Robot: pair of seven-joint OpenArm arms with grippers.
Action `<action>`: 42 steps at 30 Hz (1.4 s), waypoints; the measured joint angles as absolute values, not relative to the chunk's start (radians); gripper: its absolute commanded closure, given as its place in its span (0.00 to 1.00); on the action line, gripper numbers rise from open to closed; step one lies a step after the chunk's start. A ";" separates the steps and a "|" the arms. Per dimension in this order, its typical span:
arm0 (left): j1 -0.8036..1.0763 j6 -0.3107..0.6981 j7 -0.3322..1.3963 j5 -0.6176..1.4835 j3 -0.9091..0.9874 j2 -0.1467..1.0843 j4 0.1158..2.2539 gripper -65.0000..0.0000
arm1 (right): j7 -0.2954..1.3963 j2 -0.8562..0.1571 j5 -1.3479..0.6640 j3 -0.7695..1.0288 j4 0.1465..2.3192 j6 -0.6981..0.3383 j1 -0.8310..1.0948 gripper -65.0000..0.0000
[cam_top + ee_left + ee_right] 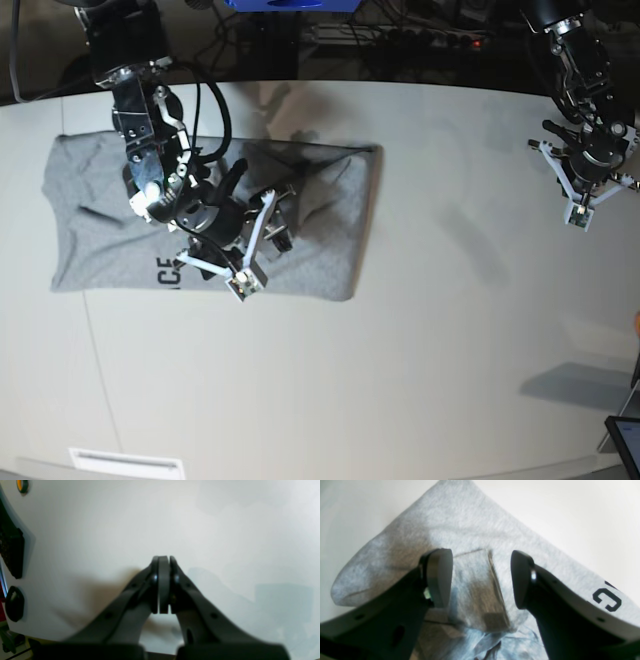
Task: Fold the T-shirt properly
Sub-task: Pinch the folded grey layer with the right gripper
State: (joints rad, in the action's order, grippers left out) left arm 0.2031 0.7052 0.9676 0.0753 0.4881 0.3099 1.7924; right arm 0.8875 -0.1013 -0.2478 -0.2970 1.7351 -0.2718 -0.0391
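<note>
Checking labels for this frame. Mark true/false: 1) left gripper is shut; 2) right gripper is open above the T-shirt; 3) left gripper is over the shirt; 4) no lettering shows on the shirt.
1) True. The left gripper is shut, holding nothing.
2) True. The right gripper has its jaws apart over the T-shirt.
3) False. It hangs above the bare table, far from the shirt.
4) False. Black lettering shows near one edge.
</note>
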 measured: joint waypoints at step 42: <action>0.170 0.705 0.960 0.076 0.486 0.307 1.720 1.00 | 1.057 -0.096 -0.258 -0.261 1.940 -0.272 0.145 1.00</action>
